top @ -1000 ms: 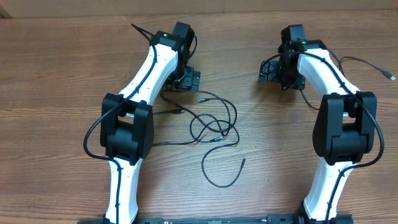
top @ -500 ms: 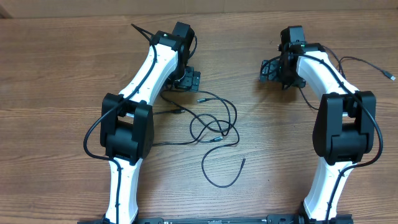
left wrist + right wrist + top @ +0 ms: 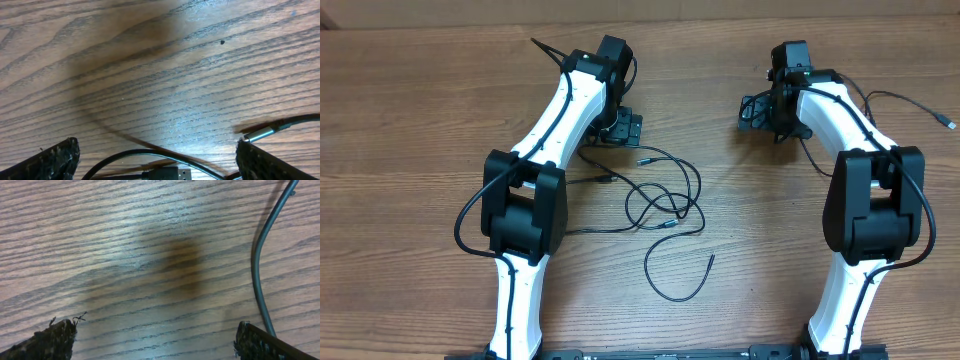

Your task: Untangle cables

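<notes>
Thin black cables (image 3: 660, 200) lie in loose, overlapping loops on the wooden table (image 3: 400, 120), just on the arm-base side of my left gripper (image 3: 620, 128). Small silver-tipped plugs show among the loops. One cord curls alone with a free end, farther from that gripper. Through the left wrist camera I see an arc of cord and a metal-tipped plug (image 3: 260, 133) on the wood between the fingers (image 3: 50, 160), which are spread wide and grip nothing. My right gripper (image 3: 758, 112) sits well to the right of the left one, also spread wide and holding nothing.
</notes>
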`<state>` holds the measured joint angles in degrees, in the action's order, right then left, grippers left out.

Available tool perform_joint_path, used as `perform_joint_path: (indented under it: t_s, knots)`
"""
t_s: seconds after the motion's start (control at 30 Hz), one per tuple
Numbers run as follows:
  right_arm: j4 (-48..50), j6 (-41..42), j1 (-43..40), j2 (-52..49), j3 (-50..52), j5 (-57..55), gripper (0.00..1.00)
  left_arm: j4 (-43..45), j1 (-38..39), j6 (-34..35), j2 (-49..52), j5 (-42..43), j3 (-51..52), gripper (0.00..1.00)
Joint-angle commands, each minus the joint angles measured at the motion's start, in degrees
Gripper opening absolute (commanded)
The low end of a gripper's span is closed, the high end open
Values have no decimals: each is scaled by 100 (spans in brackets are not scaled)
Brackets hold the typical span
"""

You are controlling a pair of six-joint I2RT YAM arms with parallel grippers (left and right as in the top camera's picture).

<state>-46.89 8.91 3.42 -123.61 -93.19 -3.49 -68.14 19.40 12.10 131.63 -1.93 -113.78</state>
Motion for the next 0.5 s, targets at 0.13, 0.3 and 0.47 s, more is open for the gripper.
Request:
perform_joint_path:
  t_s: [0.13, 0.3, 0.47]
  knots:
    - [439, -39, -28, 2, 592, -96, 100, -17, -22, 81, 24, 48, -70, 100]
    - [481, -48, -31, 2, 597, -98, 100, -17, -22, 81, 24, 48, -72, 100]
    - [597, -94, -31, 2, 612, -98, 100, -17, -22, 81, 24, 48, -70, 100]
